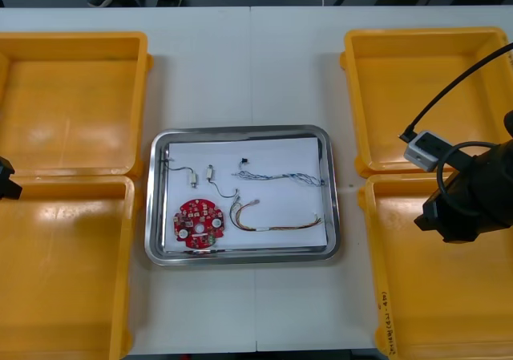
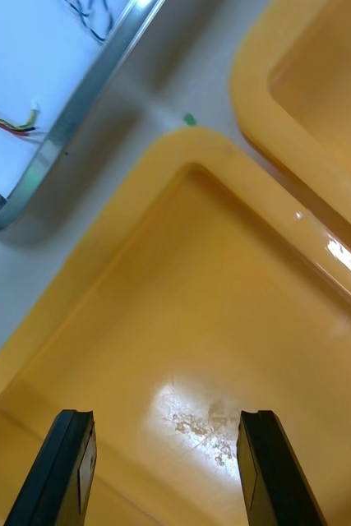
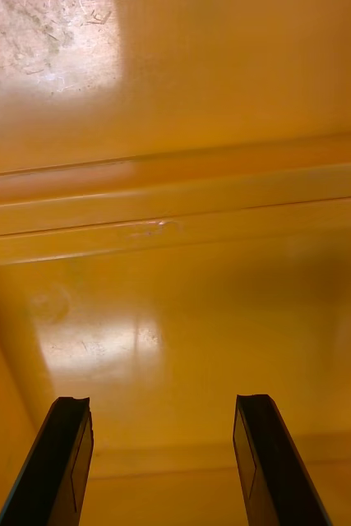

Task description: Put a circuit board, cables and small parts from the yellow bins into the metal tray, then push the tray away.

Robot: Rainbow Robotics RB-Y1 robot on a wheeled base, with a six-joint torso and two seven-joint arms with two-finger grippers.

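The metal tray point(image 1: 330, 185), white inside, sits mid-table. In it lie a round red circuit board point(image 1: 198, 224), a twisted blue and white cable point(image 1: 280, 175), a red and yellow cable point(image 1: 272, 221) and a black cable with small metal parts point(image 1: 199, 175). My right arm point(image 1: 465, 204) hangs over the near right yellow bin point(image 1: 433, 304). There my right gripper point(image 2: 167, 472) is open above the bare bin floor, with the tray's corner point(image 2: 60, 140) beyond the bin rim. My left arm point(image 1: 6, 180) is at the left edge. My left gripper point(image 3: 165, 464) is open over a bare yellow bin point(image 3: 175, 329).
Both far bins, on the left point(image 1: 72, 103) and on the right point(image 1: 425, 95), look bare, as does the near left bin point(image 1: 64, 272). Bare table strips run between the tray and the bins. A person's shoes show beyond the table's far edge.
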